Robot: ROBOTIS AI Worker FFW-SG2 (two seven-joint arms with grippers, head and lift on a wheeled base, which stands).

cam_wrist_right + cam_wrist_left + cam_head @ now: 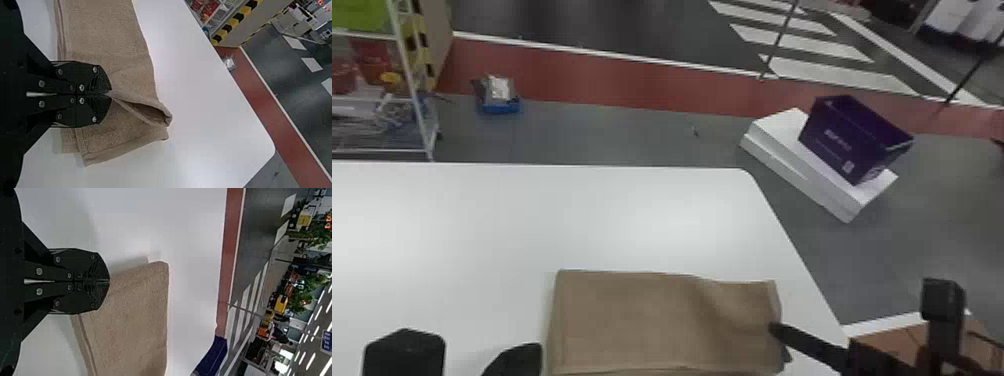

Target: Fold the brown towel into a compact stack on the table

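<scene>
The brown towel [642, 320] lies folded in layers near the table's right edge. My left gripper [531, 350] is at its left side. In the left wrist view that gripper [109, 281] is shut, its tips over the edge of the towel [137, 313], with no pinched cloth visible. My right gripper [776, 329] is at the towel's right end. In the right wrist view the gripper [110, 94] is shut on the upper layer of the towel [105, 43], which rises in a ridge with an open pocket beside it. Lower layers stick out below the ridge.
The white table [532, 215] extends to the left and behind the towel. Past its right corner, a dark purple box [852, 135] rests on white slabs [782, 145] on the floor. A wire shelf [407, 65] stands beyond the table at the far left.
</scene>
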